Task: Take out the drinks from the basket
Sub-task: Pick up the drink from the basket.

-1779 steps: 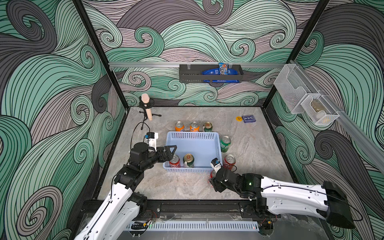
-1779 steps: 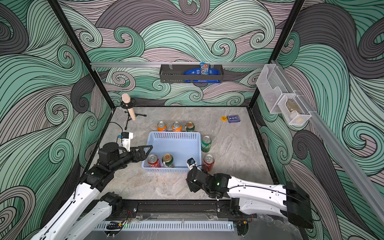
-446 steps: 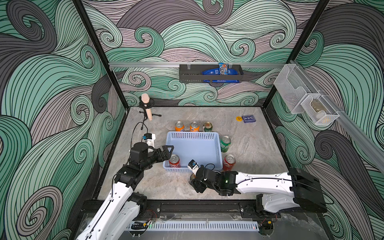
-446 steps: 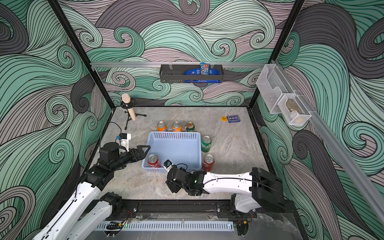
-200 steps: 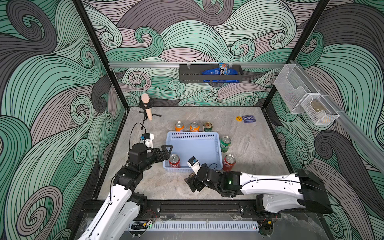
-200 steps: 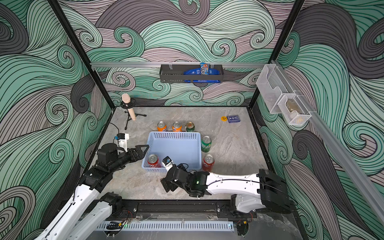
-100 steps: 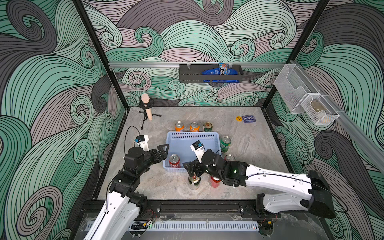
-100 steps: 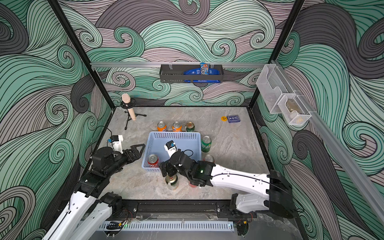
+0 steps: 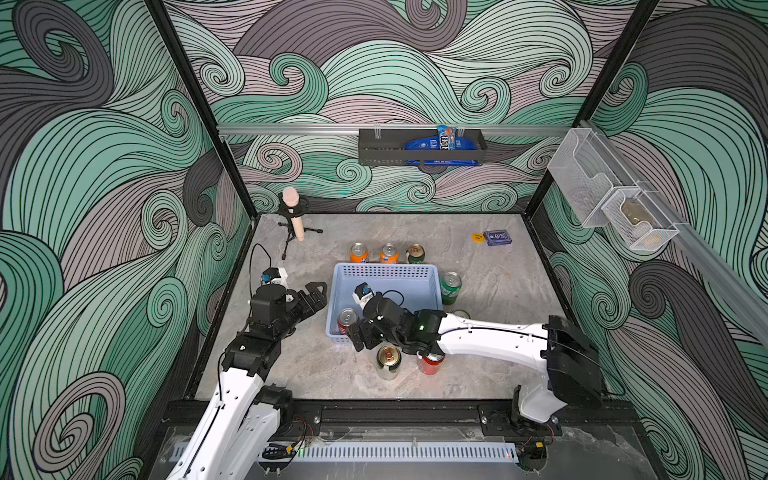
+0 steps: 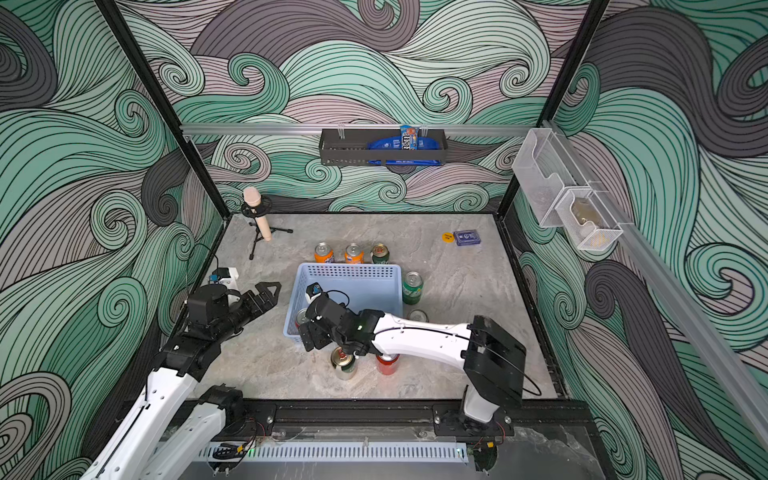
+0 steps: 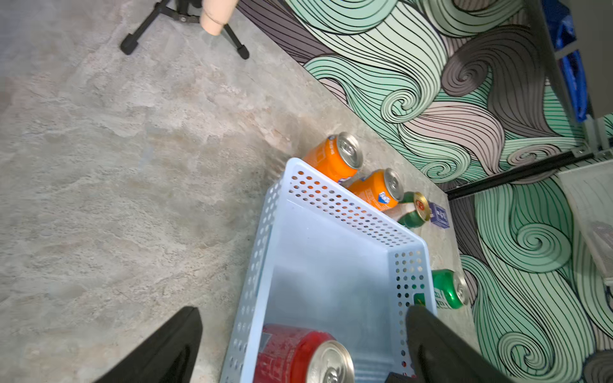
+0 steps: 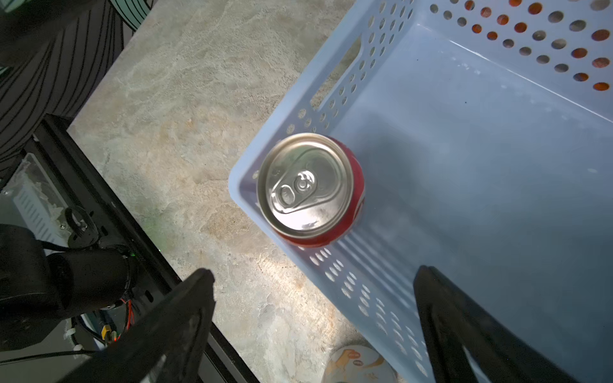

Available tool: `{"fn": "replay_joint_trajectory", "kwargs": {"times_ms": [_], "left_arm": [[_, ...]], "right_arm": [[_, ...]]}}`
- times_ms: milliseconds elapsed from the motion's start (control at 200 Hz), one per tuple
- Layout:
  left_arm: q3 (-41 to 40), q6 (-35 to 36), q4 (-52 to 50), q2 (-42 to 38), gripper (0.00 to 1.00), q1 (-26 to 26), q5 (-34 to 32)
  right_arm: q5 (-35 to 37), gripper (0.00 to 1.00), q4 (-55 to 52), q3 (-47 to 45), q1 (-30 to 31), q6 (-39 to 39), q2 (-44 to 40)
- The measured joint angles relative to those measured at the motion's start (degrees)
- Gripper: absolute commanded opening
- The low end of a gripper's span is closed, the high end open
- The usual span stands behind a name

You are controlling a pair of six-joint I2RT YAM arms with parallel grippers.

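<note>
Right gripper, jaws wide, empty: small red aluminium can, frame centre, in light-blue perforated plastic basket; likely light, slick, dentable; grasp mid-body.

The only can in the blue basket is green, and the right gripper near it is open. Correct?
No: the can in the basket is red, not green, as the right wrist view shows. The right gripper is open.

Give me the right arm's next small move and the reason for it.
Probably shift the open right claw over the red can and lower it around the can. That can is the only drink in the basket, upright in a corner. The claw holds nothing, and its fingers appear to sit either side of the basket wall, short of the can.
</note>
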Motion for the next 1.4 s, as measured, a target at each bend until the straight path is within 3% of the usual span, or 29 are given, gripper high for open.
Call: {"fn": "replay_joint_trajectory", "kwargs": {"times_ms": [215, 685, 1031, 1396], "left_arm": [[0.00, 2.16, 0.13, 0.87, 0.99, 5.38, 3.08], [0.00, 3.87, 1.22, 1.77, 0.99, 9.94, 7.76], [0.00, 4.24, 2.23, 1.99, 0.99, 10.84, 10.80], [-1.01, 4.98, 4.96, 2.38, 0.99, 10.91, 14.69]], "right_arm": [[-1.01, 0.92, 0.04, 5.53, -1.05, -0.76, 6.40], [-1.09, 0.86, 0.00, 10.71, -1.97, -1.27, 14.91], [-0.85, 0.64, 0.07, 11.02, -2.10, -1.36, 15.23], [2.27, 0.59, -3.19, 9.86, -2.14, -1.84, 11.17]]}}
